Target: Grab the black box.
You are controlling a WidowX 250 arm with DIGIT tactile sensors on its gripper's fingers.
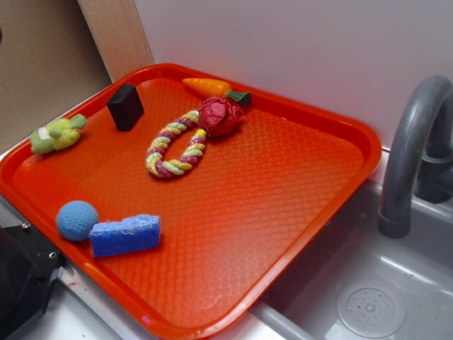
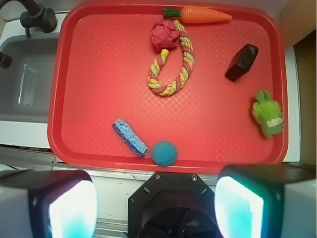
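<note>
Red plastic fills most of both views: a waffle-textured tray [image 1: 297, 191] set beside a grey sink [image 1: 368, 297] with its faucet [image 1: 414, 156] at the right of the exterior frame. The black box [image 1: 125, 106] stands in the upper left of that frame, and at the upper right of the wrist view [image 2: 241, 62], tilted diagonally with open tray floor on all sides. It looks like a small, stiff, matte block, probably light, with flat faces that should not slip much between pads; closing across its two long, narrow-set faces seems the sound hold. Nearest it lie a green plush toy [image 1: 56, 134] to the left near the rim, a braided rope ring with a red knot [image 1: 187, 138] to the right, and a carrot toy [image 1: 212, 87] along the far edge. A blue ball [image 1: 76, 219] and blue sponge [image 1: 126, 235] sit touching at the lower left, well apart from the box. The gripper [image 2: 156, 206] hangs over the tray's near edge, its fingers [image 2: 64, 203] spread wide and holding nothing, far from the box.
</note>
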